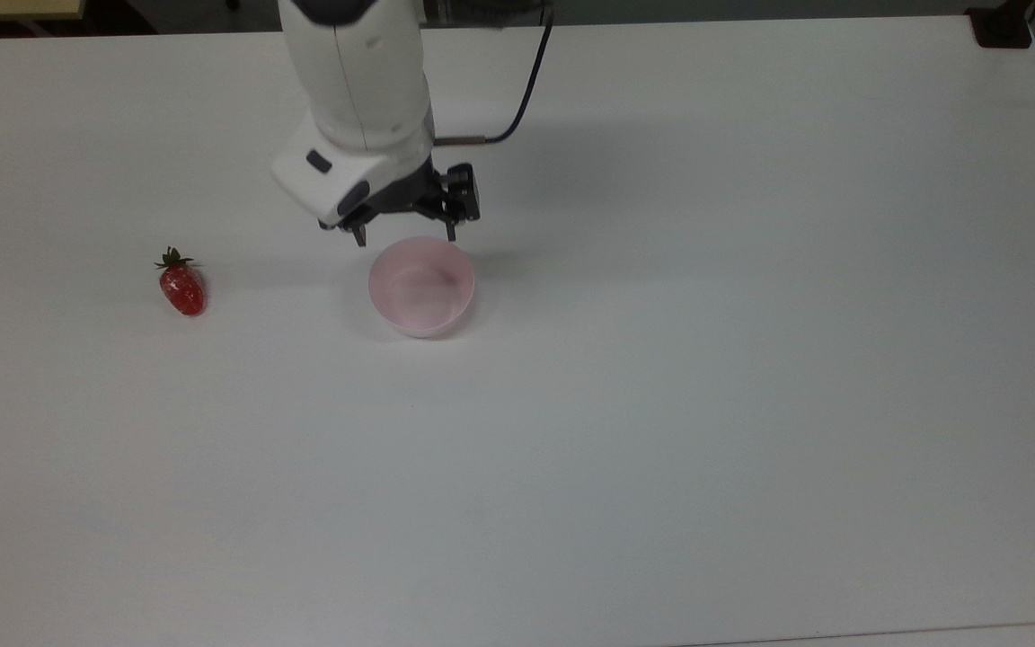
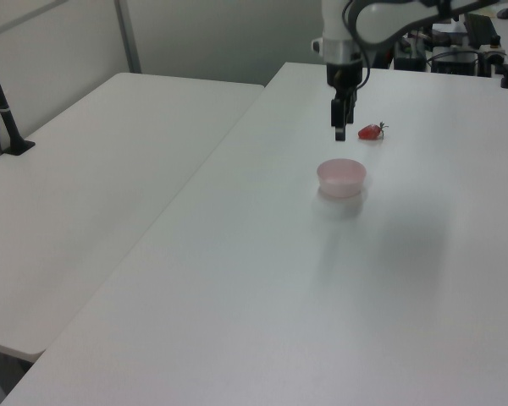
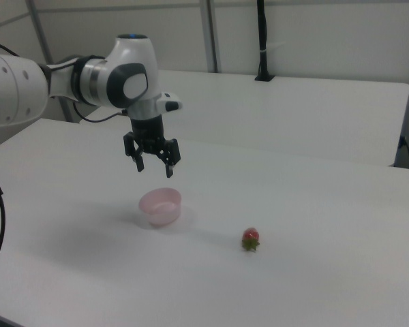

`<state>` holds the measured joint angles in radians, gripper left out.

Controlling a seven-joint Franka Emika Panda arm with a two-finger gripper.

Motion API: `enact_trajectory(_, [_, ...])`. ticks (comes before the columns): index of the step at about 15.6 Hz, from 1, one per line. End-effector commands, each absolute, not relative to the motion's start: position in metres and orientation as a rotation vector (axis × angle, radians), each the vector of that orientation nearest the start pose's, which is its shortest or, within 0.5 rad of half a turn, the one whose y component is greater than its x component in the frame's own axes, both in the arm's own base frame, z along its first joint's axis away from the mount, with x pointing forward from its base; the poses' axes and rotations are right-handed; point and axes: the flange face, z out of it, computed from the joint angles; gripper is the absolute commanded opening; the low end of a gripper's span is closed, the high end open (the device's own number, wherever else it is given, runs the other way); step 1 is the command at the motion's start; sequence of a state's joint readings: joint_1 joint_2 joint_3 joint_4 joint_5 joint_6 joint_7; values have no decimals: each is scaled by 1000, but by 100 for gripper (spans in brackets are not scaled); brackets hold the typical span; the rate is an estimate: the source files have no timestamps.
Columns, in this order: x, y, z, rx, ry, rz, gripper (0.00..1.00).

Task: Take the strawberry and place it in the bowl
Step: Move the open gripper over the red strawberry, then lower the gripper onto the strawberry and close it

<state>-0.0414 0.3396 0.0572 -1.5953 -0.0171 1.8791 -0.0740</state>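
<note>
Your gripper (image 1: pixel 407 237) (image 2: pixel 339 134) (image 3: pixel 155 165) hangs above bowl (image 1: pixel 421 286) (image 2: pixel 341 177) (image 3: pixel 160 206) – jaws apart, empty. Strawberry (image 1: pixel 181 285) (image 2: pixel 371 131) (image 3: pixel 250 238) lies on table (image 1: pixel 661 404), well apart from bowl, toward top view's left – green cap pointing to top view's upper edge.

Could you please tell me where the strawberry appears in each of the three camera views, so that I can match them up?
Top view: the strawberry lies on the table far toward the top view's left, well apart from the bowl.
Left view: it lies beyond the bowl, slightly to the left view's right.
Right view: it lies to the right view's right of the bowl, somewhat nearer the camera.
Shared landmark: the pink bowl, with the gripper open above it.
</note>
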Motion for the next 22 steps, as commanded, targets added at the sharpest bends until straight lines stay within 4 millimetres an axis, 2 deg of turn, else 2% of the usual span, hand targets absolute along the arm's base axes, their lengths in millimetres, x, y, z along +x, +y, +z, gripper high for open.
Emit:
enact_trajectory(1, [654, 3, 438, -3117, -169, 53, 96])
enact_trajectory(3, [650, 10, 433, -3126, -196, 88, 96])
enact_trajectory(4, [648, 6, 437, -3135, -196, 96, 96])
enact_trajectory(6, [645, -22, 448, -3191, -183, 97, 100])
enact_trajectory(8, [646, -50, 451, -3266, -176, 87, 100])
enact_trajectory(10, [650, -94, 453, -3317, -163, 42, 100])
enact_trajectory(12, [661, -120, 422, -3333, -192, -44, 100])
enact_trajectory(14, [669, -156, 381, -3368, -147, -42, 100])
enact_trajectory(15, [672, -169, 368, -3379, -164, -66, 100])
enact_trajectory(17, [670, -203, 352, -3390, -245, -107, 100])
enact_trajectory(20, [662, -227, 339, -3378, -449, -38, 100])
enact_trajectory(22, [654, -232, 330, -3356, -479, 2, 97])
